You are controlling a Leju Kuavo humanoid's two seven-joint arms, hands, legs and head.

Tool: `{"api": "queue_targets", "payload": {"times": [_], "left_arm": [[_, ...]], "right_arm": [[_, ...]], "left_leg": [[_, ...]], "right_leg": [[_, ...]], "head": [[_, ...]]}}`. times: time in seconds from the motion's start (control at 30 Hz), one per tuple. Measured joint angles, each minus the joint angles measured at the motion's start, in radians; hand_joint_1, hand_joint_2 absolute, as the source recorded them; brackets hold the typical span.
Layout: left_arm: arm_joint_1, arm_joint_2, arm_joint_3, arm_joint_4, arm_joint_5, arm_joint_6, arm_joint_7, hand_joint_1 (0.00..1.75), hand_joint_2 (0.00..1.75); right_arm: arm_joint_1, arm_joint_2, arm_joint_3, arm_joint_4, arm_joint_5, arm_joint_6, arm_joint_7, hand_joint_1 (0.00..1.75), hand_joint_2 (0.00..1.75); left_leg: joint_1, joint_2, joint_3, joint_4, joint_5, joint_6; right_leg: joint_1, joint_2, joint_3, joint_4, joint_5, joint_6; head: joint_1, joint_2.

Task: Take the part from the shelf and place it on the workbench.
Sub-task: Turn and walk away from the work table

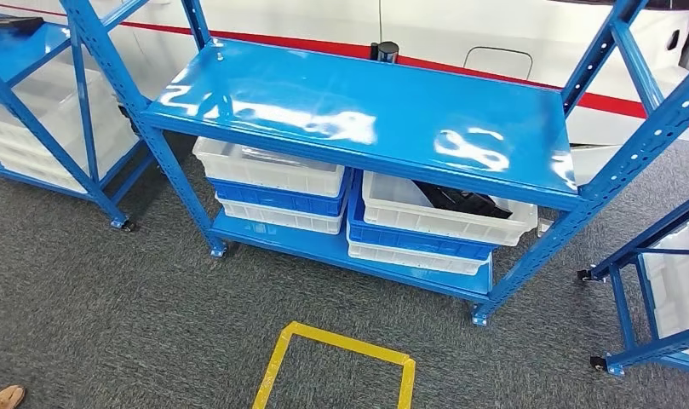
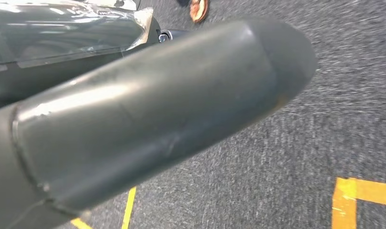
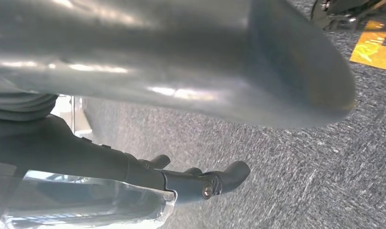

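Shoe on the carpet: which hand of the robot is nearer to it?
Left, probably. The shoe lies at the robot's left, and the left hand hangs over the carpet close by; the right hand hangs at the other side.

the head view looks forward and down from high up at the blue shelf (image 1: 358, 128), with the grey carpet (image 1: 111, 315) and the yellow tape square (image 1: 336, 362) before it. the left wrist view sits close behind the left hand (image 2: 148, 109), facing down at the same carpet and tape. the right wrist view, close behind the right hand (image 3: 181, 71), faces that carpet too.
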Motion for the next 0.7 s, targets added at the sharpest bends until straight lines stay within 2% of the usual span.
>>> {"api": "queue_targets", "payload": {"times": [0.03,0.1,0.13,0.17,0.23,0.27,0.3,0.33,0.37,0.4,0.43,0.47,0.53,0.6,0.63,0.67,0.7], "left_arm": [[-0.001,0.0,0.0,0.0,0.0,0.0,0.0,0.0,0.0],[-0.003,0.0,0.0,0.0,0.001,0.0,-0.001,0.0,0.0],[-0.003,0.001,0.0,0.0,0.002,0.001,-0.003,0.0,0.0],[-0.003,0.0,0.0,0.0,0.002,0.002,-0.005,0.0,0.0],[0.0,0.0,0.0,0.0,0.003,0.003,-0.008,0.0,0.0],[0.001,0.0,0.0,0.0,0.003,0.003,-0.009,0.0,0.0],[0.002,0.0,0.0,0.0,0.003,0.003,-0.01,0.0,0.0],[0.003,0.001,0.001,0.0,0.004,0.003,-0.011,0.0,0.0],[0.003,0.001,0.001,0.0,0.004,0.002,-0.012,0.0,0.0],[0.003,0.001,0.001,0.0,0.004,0.002,-0.014,0.0,0.0],[0.003,0.002,0.001,0.0,0.004,0.002,-0.016,0.0,0.0],[0.003,0.002,0.001,0.0,0.004,0.001,-0.017,0.0,0.0],[0.002,0.003,0.001,0.0,0.006,0.0,-0.02,0.0,0.0],[0.0,0.001,0.002,0.0,0.009,-0.001,-0.021,0.0,0.0],[-0.001,0.001,0.002,0.0,0.009,-0.001,-0.022,0.0,0.0],[-0.001,0.0,0.003,0.0,0.01,0.0,-0.022,0.0,0.0],[-0.002,0.0,0.003,0.0,0.009,-0.001,-0.022,0.0,0.0]], "right_arm": [[-0.001,0.0,0.0,0.0,0.0,0.0,0.0,0.0,0.0],[0.0,0.0,-0.001,0.0,0.0,0.0,0.0,0.0,0.0],[0.0,0.0,-0.002,0.0,0.0,-0.001,0.0,0.0,0.0],[0.0,0.0,-0.003,0.0,0.0,-0.001,0.0,0.0,0.0],[-0.001,0.001,-0.003,0.0,0.0,-0.002,-0.001,0.0,0.0],[0.0,0.002,-0.003,0.0,-0.001,-0.002,-0.001,0.0,0.0],[0.001,0.002,-0.004,0.0,-0.001,-0.002,-0.001,0.0,0.0],[0.002,0.002,-0.004,0.0,-0.002,-0.002,-0.001,0.0,0.0],[0.003,0.002,-0.006,0.0,-0.002,-0.002,-0.001,0.0,0.0],[0.004,0.002,-0.007,0.0,-0.003,-0.002,-0.001,0.0,0.0],[0.004,0.003,-0.008,0.0,-0.004,-0.003,-0.001,0.0,0.0],[0.002,0.004,-0.01,0.0,-0.004,-0.003,-0.002,0.0,0.0],[0.001,0.005,-0.013,0.0,-0.004,-0.005,-0.003,0.0,0.0],[0.002,0.005,-0.016,0.001,-0.004,-0.006,-0.003,0.0,0.0],[0.004,0.005,-0.018,0.001,-0.004,-0.007,-0.003,0.0,0.0],[0.005,0.005,-0.019,0.001,-0.004,-0.007,-0.003,0.0,0.0],[0.004,0.005,-0.02,0.001,-0.004,-0.008,-0.003,0.0,0.0]], "left_leg": [[-0.002,0.009,0.003,0.001,-0.002,-0.006],[0.003,0.022,0.009,0.0,-0.007,-0.019],[0.007,0.006,0.008,0.01,-0.018,-0.026],[0.01,-0.021,-0.002,0.039,-0.041,-0.032],[0.014,-0.083,-0.053,0.157,-0.113,-0.039],[0.014,-0.096,-0.087,0.229,-0.144,-0.04],[0.014,-0.101,-0.113,0.279,-0.158,-0.04],[0.014,-0.103,-0.124,0.294,-0.15,-0.038],[0.014,-0.107,-0.114,0.263,-0.119,-0.034],[0.014,-0.116,-0.088,0.201,-0.078,-0.03],[0.015,-0.139,-0.058,0.129,-0.039,-0.024],[0.016,-0.164,-0.033,0.069,-0.014,-0.02],[0.015,-0.192,-0.015,0.018,-0.002,-0.014],[0.012,-0.172,-0.015,0.012,0.001,-0.007],[0.013,-0.16,-0.013,0.006,0.005,-0.001],[0.015,-0.147,-0.011,0.0,0.009,0.007],[0.016,-0.132,-0.01,-0.005,0.012,0.013]], "right_leg": [[0.002,-0.007,0.003,-0.011,0.004,-0.007],[0.001,0.019,-0.001,-0.012,0.009,-0.021],[0.0,0.031,0.001,-0.014,0.011,-0.027],[-0.002,0.045,0.003,-0.016,0.015,-0.035],[-0.002,0.071,0.003,-0.016,0.02,-0.043],[0.0,0.085,0.002,-0.016,0.021,-0.045],[0.002,0.1,0.001,-0.016,0.022,-0.045],[0.004,0.115,0.002,-0.015,0.022,-0.045],[0.004,0.131,0.003,-0.014,0.022,-0.045],[0.005,0.145,0.005,-0.013,0.021,-0.045],[0.005,0.158,0.005,-0.012,0.021,-0.045],[0.007,0.17,0.004,-0.011,0.022,-0.044],[0.008,0.19,-0.005,-0.009,0.024,-0.037],[0.005,0.21,-0.017,-0.011,0.029,-0.024],[0.005,0.206,-0.024,-0.006,0.026,-0.019],[0.006,0.189,-0.036,0.013,0.015,-0.017],[0.008,0.162,-0.057,0.056,-0.009,-0.019]], "head": [[-0.001,0.0],[-0.003,0.0],[-0.004,0.0],[-0.007,0.0],[-0.011,0.0],[-0.012,0.0],[-0.012,0.0],[-0.012,0.0],[-0.012,0.0],[-0.012,0.0],[-0.012,0.0],[-0.012,0.0],[-0.011,0.0],[-0.011,0.0],[-0.011,0.0],[-0.009,0.0],[-0.005,0.0]]}}
